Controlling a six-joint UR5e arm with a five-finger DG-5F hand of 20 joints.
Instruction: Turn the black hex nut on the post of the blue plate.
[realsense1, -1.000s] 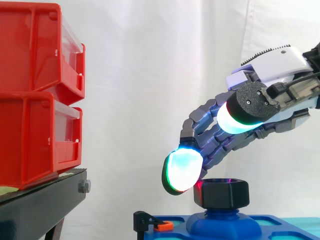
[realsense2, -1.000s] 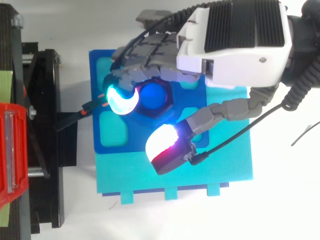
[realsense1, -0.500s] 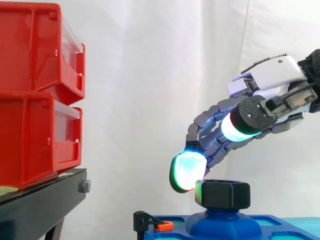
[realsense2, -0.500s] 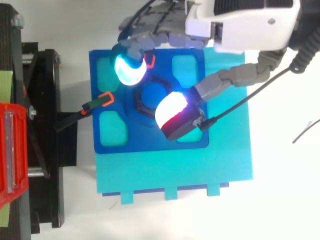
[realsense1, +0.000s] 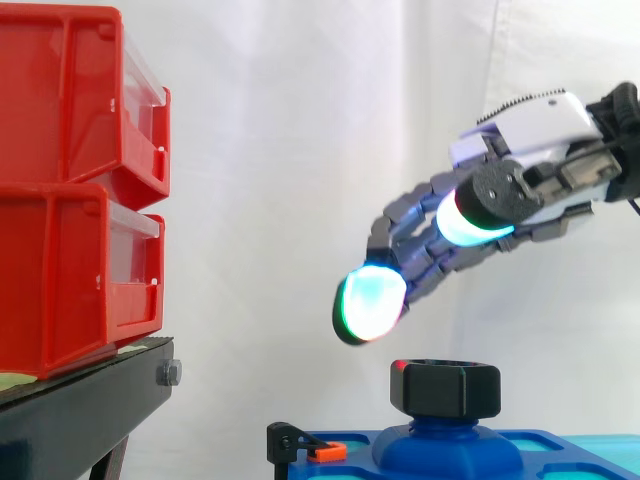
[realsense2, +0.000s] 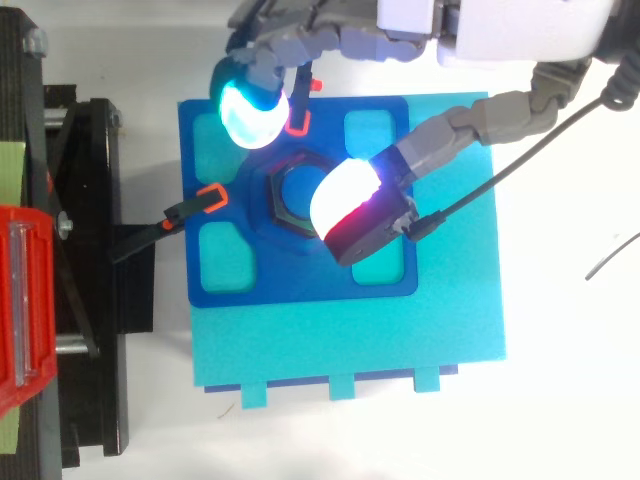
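Observation:
The black hex nut (realsense1: 445, 388) sits on the blue post (realsense1: 446, 440) in the middle of the blue plate (realsense2: 300, 282); from above, the nut (realsense2: 272, 196) rings the post's round top. My hand (realsense1: 528, 128) hangs in the air above and to the right of the nut, open, with relaxed, slightly bent fingers and nothing in it. A cyan-glowing fingertip (realsense1: 368, 305) hovers clear of the nut's upper left. From above, the hand (realsense2: 500, 20) reaches in from the top edge, and a white and red pad (realsense2: 350, 205) overlaps the nut's right side.
Two stacked red bins (realsense1: 70, 190) stand on a black stand (realsense1: 80, 415) at the left. A black clamp with an orange tip (realsense2: 195, 206) reaches onto the plate's left edge. The plate lies on a teal base (realsense2: 350, 345).
My hand has let go of the nut, risen off it and drawn back toward the far side and right. The nut stays on the post.

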